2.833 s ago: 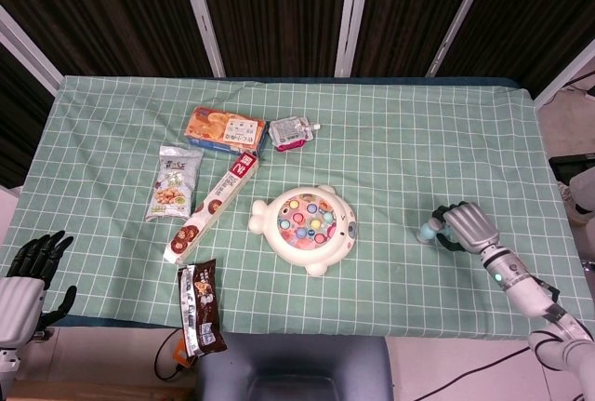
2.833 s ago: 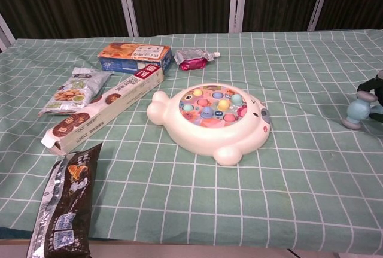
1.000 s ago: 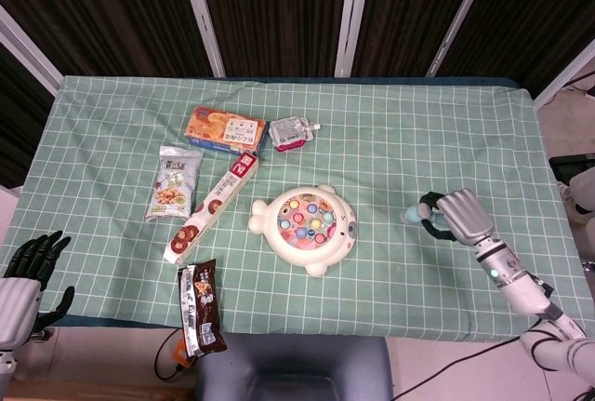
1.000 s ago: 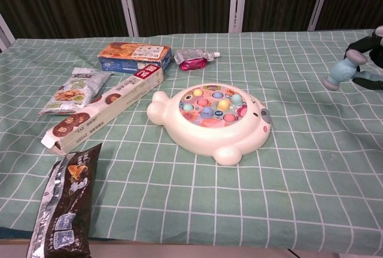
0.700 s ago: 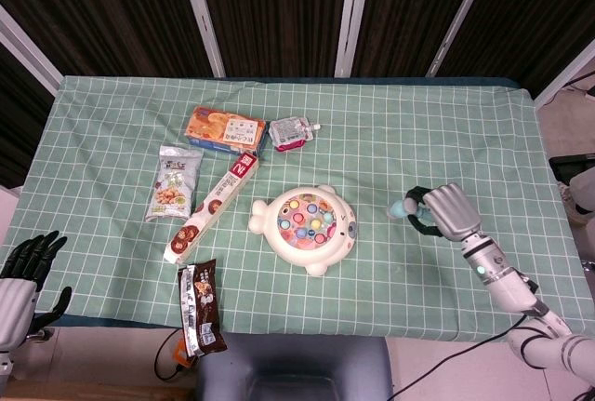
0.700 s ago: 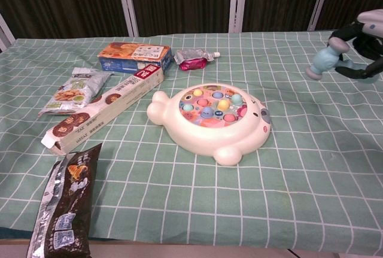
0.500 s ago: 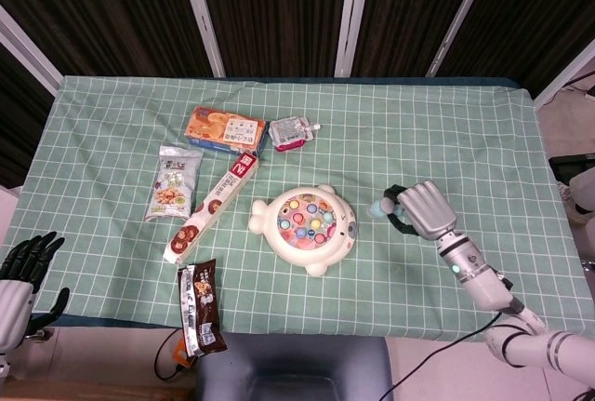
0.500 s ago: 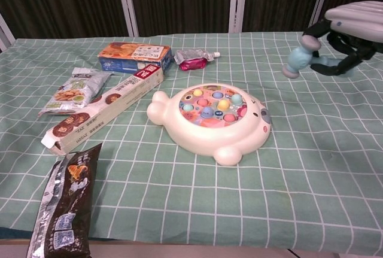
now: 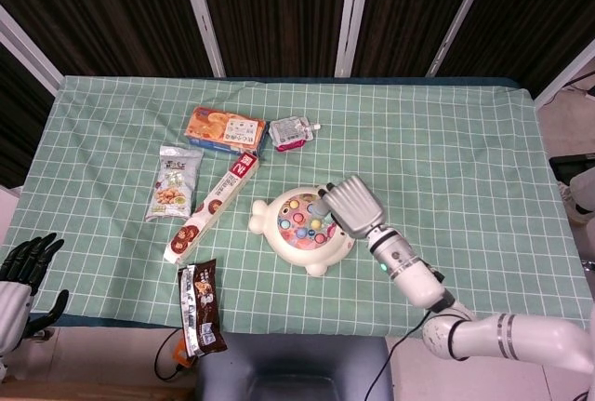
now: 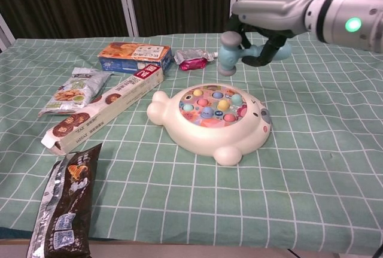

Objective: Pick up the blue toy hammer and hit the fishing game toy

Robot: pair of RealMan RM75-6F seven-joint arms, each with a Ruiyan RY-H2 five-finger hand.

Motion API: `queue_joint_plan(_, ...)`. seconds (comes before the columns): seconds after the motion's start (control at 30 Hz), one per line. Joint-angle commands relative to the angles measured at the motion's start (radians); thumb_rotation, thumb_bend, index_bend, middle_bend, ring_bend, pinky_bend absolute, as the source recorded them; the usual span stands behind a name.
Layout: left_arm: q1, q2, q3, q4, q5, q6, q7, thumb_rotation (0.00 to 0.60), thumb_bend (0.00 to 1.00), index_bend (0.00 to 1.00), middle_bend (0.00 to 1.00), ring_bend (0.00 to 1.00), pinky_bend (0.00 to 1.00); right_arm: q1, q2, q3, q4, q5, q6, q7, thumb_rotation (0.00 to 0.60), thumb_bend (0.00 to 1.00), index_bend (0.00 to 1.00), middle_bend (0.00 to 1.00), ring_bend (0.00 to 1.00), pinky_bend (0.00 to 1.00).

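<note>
The fishing game toy (image 9: 299, 227) (image 10: 209, 123) is a white animal shape with round coloured knobs, lying mid-table. My right hand (image 9: 350, 204) (image 10: 276, 6) grips the blue toy hammer (image 10: 230, 53) and hovers over the toy's right side. In the chest view the hammer head hangs above the toy's far edge, clear of it. In the head view the hand hides nearly all of the hammer. My left hand (image 9: 26, 261) is by the table's near left corner, fingers apart, holding nothing.
A long cookie box (image 9: 212, 206) lies left of the toy, with a nut bag (image 9: 174, 181), an orange box (image 9: 223, 130) and a pink pouch (image 9: 291, 131) behind. A dark snack packet (image 9: 201, 307) sits at the near edge.
My right hand lifted the hammer from the table's right side and carried it left, until it is above the fishing toy. The left hand stayed put.
</note>
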Motion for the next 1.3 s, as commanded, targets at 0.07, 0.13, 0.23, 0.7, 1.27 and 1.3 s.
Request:
queue_joint_plan(0.07,0.0,0.002,0.0,0.002,0.001,0.002,-0.007,0.6,0.43,0.0,0.04,0.02,0.1,0.102,-0.07,-0.008,-0.046,0.156,0.043,-0.149,0.6,0.58,1.0,0.81,0.87,0.95)
queue_joint_plan(0.13,0.0,0.002,0.0,0.003,0.002,0.004,-0.011,0.6,0.43,0.0,0.04,0.01,0.1,0.116,-0.082,-0.017,-0.047,0.18,0.057,-0.167,0.6,0.58,1.0,0.81,0.87,0.95)
queue_joint_plan(0.23,0.0,0.003,0.001,0.005,0.004,0.002,-0.014,0.6,0.43,0.0,0.04,0.01,0.1,0.135,-0.094,-0.038,-0.04,0.208,0.078,-0.194,0.6,0.58,1.0,0.81,0.87,0.95)
queue_joint_plan(0.7,-0.003,0.001,0.003,0.002,0.006,-0.003,-0.002,0.6,0.43,0.0,0.03,0.01,0.1,0.159,-0.109,-0.091,-0.001,0.237,0.086,-0.139,0.6,0.58,1.0,0.81,0.87,0.95)
queue_joint_plan(1.27,0.0,0.001,0.004,0.004,0.008,0.003,-0.003,0.6,0.43,0.0,0.03,0.01,0.1,0.187,-0.149,-0.116,0.062,0.279,0.073,-0.082,0.6,0.58,1.0,0.81,0.87,0.95)
queue_joint_plan(1.3,0.0,0.001,0.004,0.004,0.008,0.003,-0.003,0.6,0.43,0.0,0.04,0.02,0.1,0.187,-0.151,-0.118,0.064,0.281,0.074,-0.082,0.6,0.58,1.0,0.81,0.87,0.95)
